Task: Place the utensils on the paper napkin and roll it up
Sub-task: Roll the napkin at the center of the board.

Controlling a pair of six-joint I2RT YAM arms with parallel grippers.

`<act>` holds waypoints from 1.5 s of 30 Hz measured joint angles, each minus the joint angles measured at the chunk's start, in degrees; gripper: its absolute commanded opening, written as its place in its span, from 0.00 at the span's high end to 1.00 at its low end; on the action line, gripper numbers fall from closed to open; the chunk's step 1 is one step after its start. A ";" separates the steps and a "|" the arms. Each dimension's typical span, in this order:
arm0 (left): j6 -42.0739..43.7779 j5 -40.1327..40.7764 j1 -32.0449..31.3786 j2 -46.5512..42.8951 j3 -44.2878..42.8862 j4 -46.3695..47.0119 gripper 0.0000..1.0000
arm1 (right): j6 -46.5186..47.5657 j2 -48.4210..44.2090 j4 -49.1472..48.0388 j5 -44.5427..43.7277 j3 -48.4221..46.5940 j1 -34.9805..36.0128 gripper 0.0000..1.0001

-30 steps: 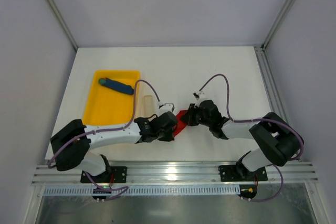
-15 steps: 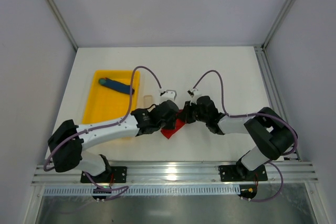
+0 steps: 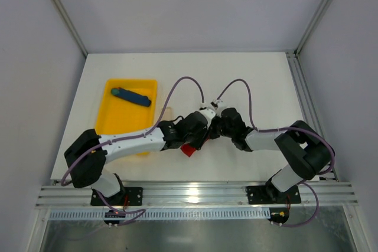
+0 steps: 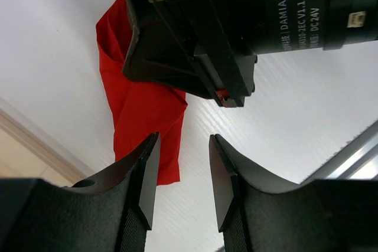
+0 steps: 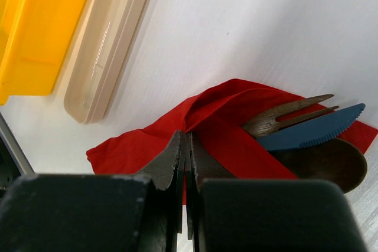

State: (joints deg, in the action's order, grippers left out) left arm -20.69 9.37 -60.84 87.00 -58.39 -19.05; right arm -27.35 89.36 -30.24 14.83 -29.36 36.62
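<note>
Where the right tool bites: closed on a fold of the paper napkin.
Just beyond, right: utensils on the napkin, partly wrapped.
Left tool: jaws apart, empty; napkin ahead-left on the table.
Far left of right tool: yellow tray.

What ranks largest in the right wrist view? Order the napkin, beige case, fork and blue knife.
1. paper napkin
2. beige case, though the frame crops it
3. blue knife
4. fork; both are partly tucked in the napkin
</note>
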 measured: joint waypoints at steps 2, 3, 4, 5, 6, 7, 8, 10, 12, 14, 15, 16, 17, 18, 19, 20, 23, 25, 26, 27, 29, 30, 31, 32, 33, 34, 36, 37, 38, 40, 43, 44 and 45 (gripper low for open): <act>1.70 -0.07 0.00 2.16 -0.52 -0.09 0.56 | 0.00 0.00 0.00 0.11 0.00 0.00 0.96; 2.29 -0.04 0.00 2.75 -0.55 -0.22 0.56 | 0.00 0.00 0.00 0.17 0.00 0.00 0.96; 2.97 0.07 0.00 3.15 -0.55 -0.33 0.56 | 0.00 0.00 0.00 0.22 0.00 0.00 0.96; 3.41 0.24 0.00 3.52 -0.55 -0.46 0.56 | 0.00 0.00 0.00 0.28 0.00 0.00 0.96; 3.78 0.48 0.00 3.85 -0.57 -0.52 0.56 | 0.00 0.00 0.00 0.35 0.00 0.00 0.96; 4.26 0.70 0.00 4.15 -0.61 -0.52 0.56 | 0.00 0.00 0.00 0.37 0.00 0.00 0.96; 4.63 1.01 0.00 4.48 -0.63 -0.52 0.56 | 0.00 0.00 0.00 0.39 0.00 0.00 0.96; 4.90 1.44 0.00 5.03 -0.66 -0.52 0.56 | -0.02 0.00 0.00 0.44 0.00 0.00 0.96; 4.98 1.70 0.00 5.42 -0.66 -0.48 0.56 | -0.07 0.02 -0.02 0.57 0.00 0.00 0.96; 5.09 1.97 0.00 5.70 -0.66 -0.46 0.56 | -0.22 0.04 -0.04 0.74 0.00 0.00 0.96; 5.11 2.05 0.00 5.81 -0.66 -0.44 0.56 | -0.24 0.04 -0.07 0.83 0.00 0.00 0.96; 5.14 2.12 0.00 5.90 -0.66 -0.42 0.56 | -0.28 0.04 -0.07 0.87 0.00 0.00 0.96; 5.16 2.19 0.00 5.95 -0.66 -0.31 0.56 | -0.33 0.04 -0.07 0.96 0.00 0.00 0.96; 5.18 2.19 0.00 5.99 -0.66 -0.13 0.55 | -0.37 0.04 -0.07 0.98 0.00 0.00 0.96; 5.31 2.19 0.00 6.03 -0.66 0.13 0.55 | -0.39 0.04 -0.07 1.01 0.00 0.00 0.96; 5.46 2.19 0.00 6.08 -0.66 0.42 0.56 | -0.39 0.04 -0.04 1.01 0.00 0.00 0.96; 5.97 2.25 0.00 6.27 -0.66 0.96 0.57 | -0.44 0.04 -0.07 1.05 -0.02 0.00 0.96; 6.16 2.38 0.00 6.51 -0.66 1.33 0.60 | -0.44 0.07 -0.04 1.05 -0.04 0.00 0.96; 6.21 2.47 0.00 6.67 -0.66 1.53 0.60 | -0.44 0.07 -0.07 1.07 -0.09 0.00 0.96; 6.23 2.60 0.00 6.91 -0.66 1.66 0.61 | -0.44 0.09 -0.07 1.05 -0.11 0.00 0.96; 6.23 2.69 0.00 7.39 -0.66 1.68 0.65 | -0.46 0.33 -0.09 1.09 -0.24 0.00 0.96; 6.16 2.71 0.00 7.67 -0.66 1.70 0.70 | -0.46 0.44 -0.07 1.14 -0.31 0.00 0.96; 6.21 2.71 0.00 7.93 -0.66 1.70 0.74 | -0.57 0.57 -0.07 1.18 -0.33 0.00 0.96; 6.14 2.78 0.00 8.24 -0.66 1.70 0.78 | -0.66 0.66 -0.07 1.25 -0.33 0.00 0.96; 6.08 2.84 0.00 8.46 -0.66 1.73 0.88 | -0.79 0.68 -0.07 1.27 -0.33 0.00 0.96; 5.95 2.91 0.00 8.70 -0.66 1.75 0.93 | -0.92 0.68 -0.07 1.29 -0.33 0.00 0.94; 5.97 3.21 0.00 9.09 -0.66 1.73 1.00 | -1.27 0.68 0.11 1.36 -0.48 0.00 0.89; 5.92 3.39 0.00 9.22 -0.66 1.79 1.00 | -1.51 0.68 0.57 1.38 -0.79 -0.02 0.85; 5.92 3.69 0.00 9.29 -0.66 1.86 1.00 | -1.75 0.68 1.09 1.42 -1.27 -0.15 0.70; 5.79 4.37 0.00 9.35 -0.66 2.08 1.00 | -2.97 0.55 2.43 1.55 -2.58 -0.90 0.67; 5.53 5.49 0.00 9.38 -0.70 2.86 1.00 | -4.52 -0.87 5.53 1.44 -4.15 -3.10 0.63; 5.38 5.81 0.00 9.38 -0.70 3.08 1.00 | -5.40 -2.10 6.88 1.36 -4.42 -4.42 0.63; 5.09 5.95 0.00 9.38 -0.70 3.10 1.00 | -6.14 -3.54 8.22 1.25 -4.61 -5.66 0.63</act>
State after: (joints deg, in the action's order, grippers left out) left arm -15.59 15.31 -60.84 96.38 -59.09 -15.94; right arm -33.50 85.82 -22.02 16.08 -33.98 30.96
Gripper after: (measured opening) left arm 0.010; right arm 0.368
